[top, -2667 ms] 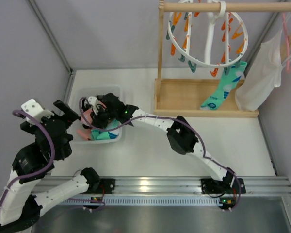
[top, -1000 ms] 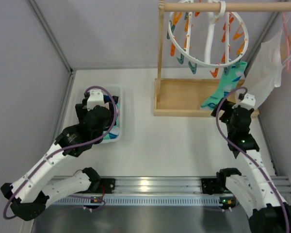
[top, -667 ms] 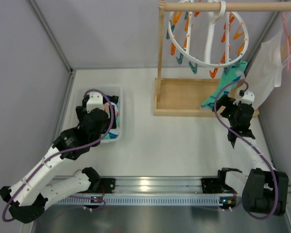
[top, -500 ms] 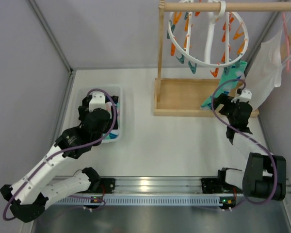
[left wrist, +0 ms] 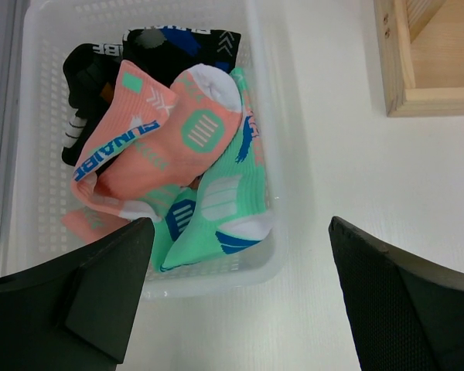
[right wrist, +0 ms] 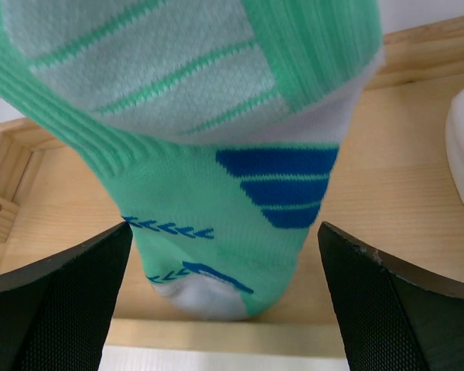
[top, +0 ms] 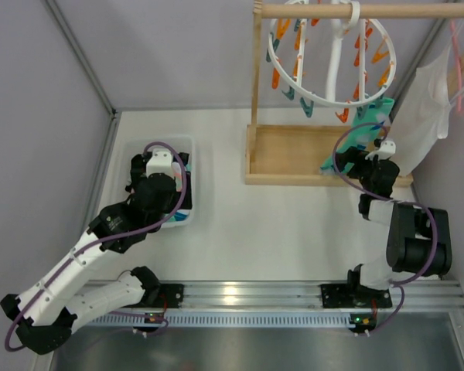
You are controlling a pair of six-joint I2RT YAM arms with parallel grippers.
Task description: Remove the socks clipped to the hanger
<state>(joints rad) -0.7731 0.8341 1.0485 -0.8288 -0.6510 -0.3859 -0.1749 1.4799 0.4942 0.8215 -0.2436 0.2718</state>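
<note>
The white ring hanger (top: 331,54) with orange and teal clips hangs from a wooden rod. One mint-green sock (top: 359,137) with blue marks is clipped at its lower right rim. My right gripper (top: 363,160) is open just in front of that sock's toe (right wrist: 216,193), which hangs between the fingers (right wrist: 58,301) without touching them. My left gripper (left wrist: 240,301) is open and empty above the near edge of a white basket (left wrist: 282,247). In the basket lie a pink sock (left wrist: 162,147), a mint sock (left wrist: 216,209) and a black sock (left wrist: 100,69).
A wooden stand with a tray base (top: 294,154) and top rod (top: 387,11) carries the hanger. A pink hanger with a white garment (top: 421,116) hangs close to the right of the sock. Grey walls close in both sides.
The right arm has left the basket, swung to the right side and folded up, bringing its open gripper up to the hanging sock. The left gripper has come over the basket and stays there.
</note>
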